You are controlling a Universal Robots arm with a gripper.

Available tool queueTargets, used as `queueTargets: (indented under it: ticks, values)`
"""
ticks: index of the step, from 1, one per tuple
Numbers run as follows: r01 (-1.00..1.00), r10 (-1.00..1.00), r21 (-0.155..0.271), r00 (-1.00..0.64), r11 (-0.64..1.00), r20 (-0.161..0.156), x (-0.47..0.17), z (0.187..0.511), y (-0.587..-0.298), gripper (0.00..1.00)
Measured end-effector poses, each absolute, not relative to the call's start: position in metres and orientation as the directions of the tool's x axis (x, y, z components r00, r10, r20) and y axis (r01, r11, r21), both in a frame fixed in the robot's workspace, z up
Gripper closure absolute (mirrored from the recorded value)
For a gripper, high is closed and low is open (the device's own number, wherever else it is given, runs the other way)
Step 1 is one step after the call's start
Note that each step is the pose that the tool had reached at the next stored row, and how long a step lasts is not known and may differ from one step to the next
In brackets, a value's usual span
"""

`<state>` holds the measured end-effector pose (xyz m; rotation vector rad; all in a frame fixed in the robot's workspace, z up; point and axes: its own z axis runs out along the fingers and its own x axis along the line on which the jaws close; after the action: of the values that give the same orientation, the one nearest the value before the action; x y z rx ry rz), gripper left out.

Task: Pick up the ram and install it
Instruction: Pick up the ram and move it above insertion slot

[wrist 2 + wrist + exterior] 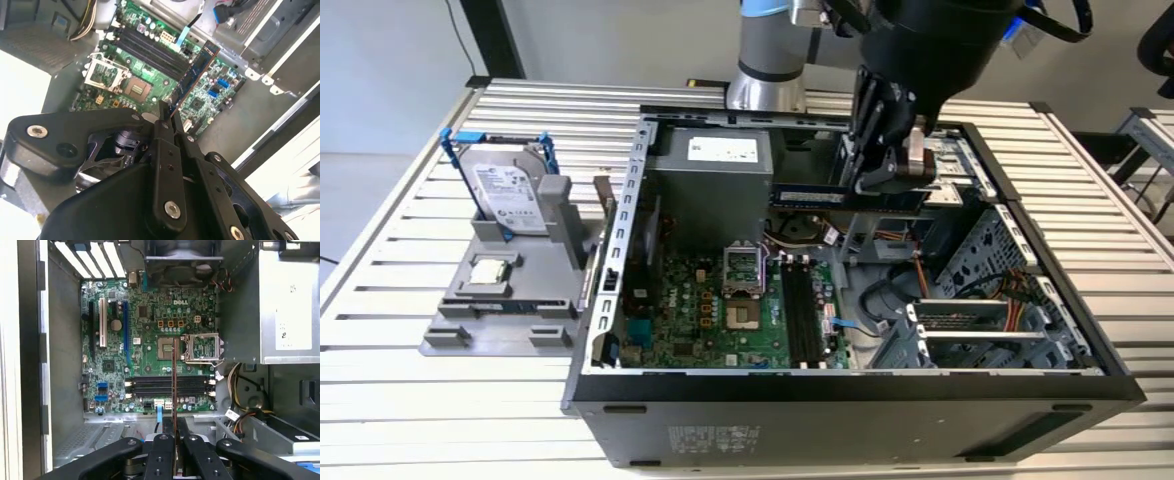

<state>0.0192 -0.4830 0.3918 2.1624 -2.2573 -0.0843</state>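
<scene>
The arm comes down from above in the exterior view, and its black wrist points the claw downward. In the first wrist view the fingers are pinched together on the ram, seen edge-on between them.

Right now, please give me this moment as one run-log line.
phase: holding | fingers: shut on long thin ram circuit-board strip | place: over green motherboard, apart from its long black slots | installed: not yet

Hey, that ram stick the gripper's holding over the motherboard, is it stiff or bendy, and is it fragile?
Probably stiff: the ram juts straight out from the gripper without sagging. Likely light, since a pinch near its middle holds it. Its bare chips and thin edge suggest it is fragile.
</scene>
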Motion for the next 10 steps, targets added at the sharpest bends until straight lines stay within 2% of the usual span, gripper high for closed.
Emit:
queueTargets:
  ticks: [6,10]
  values:
    - [-0.998,-0.999,0.049,-0.044,0.042,-0.027,0.031,0.392,-0.482,1.0]
    - [-0.998,-0.999,0.049,-0.044,0.042,-0.027,0.032,0.392,-0.472,1.0]
